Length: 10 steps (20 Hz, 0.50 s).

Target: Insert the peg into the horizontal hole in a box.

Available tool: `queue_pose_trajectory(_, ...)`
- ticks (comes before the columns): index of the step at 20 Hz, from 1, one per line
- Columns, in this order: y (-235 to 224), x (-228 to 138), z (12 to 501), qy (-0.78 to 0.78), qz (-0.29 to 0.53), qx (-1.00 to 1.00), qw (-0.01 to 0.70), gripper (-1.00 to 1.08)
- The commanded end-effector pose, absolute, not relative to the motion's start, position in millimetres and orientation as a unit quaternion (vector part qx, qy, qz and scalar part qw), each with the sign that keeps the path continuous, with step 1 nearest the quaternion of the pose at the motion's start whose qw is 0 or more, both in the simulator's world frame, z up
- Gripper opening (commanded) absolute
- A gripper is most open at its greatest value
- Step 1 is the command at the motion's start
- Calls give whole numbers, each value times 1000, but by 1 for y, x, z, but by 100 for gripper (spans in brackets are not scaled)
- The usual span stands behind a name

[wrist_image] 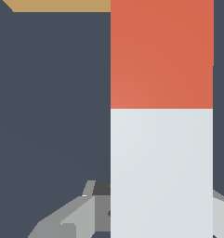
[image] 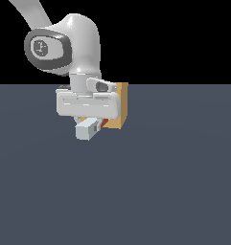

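Observation:
The peg (image: pixel 86 129) is a pale grey-white bar with a red end (image: pixel 103 123), held level just above the floor. My gripper (image: pixel 90 120) is shut on the peg's white part, with its hand hanging straight down over it. The red end points at the tan box (image: pixel 121 109), which stands right behind the hand in the exterior view and is partly covered by it. In the wrist view the peg (wrist_image: pixel 161 139) fills the right half, its red end (wrist_image: pixel 161 53) reaching toward a thin strip of the box (wrist_image: pixel 62 5). Grey fingers show on both sides of the peg. The hole is hidden.
A flat dark blue-grey floor (image: pixel 174 182) spreads around the box and the arm. The white arm (image: pixel 78 38) rises toward the exterior view's upper left. No other objects show.

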<state>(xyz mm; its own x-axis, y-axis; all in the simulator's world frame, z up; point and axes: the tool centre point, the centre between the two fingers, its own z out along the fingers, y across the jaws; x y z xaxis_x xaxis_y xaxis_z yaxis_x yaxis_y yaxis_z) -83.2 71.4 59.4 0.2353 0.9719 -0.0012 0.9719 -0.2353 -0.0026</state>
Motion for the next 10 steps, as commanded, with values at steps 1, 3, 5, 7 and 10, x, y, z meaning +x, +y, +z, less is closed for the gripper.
queue_pose_trajectory(1,74,-84,61,-620,0,-785,0,-100)
queue_pose_trajectory(3,73,-83,61,-619,0,-785,0,-100)
queue_pose_trajectory(5,73,-83,61,-619,0,-785,0,-100)
queue_pose_trajectory(7,73,-84,60,-619,1,-785,1,-100)
queue_pose_trajectory(10,73,-82,63,-620,-1,-785,0,-100)
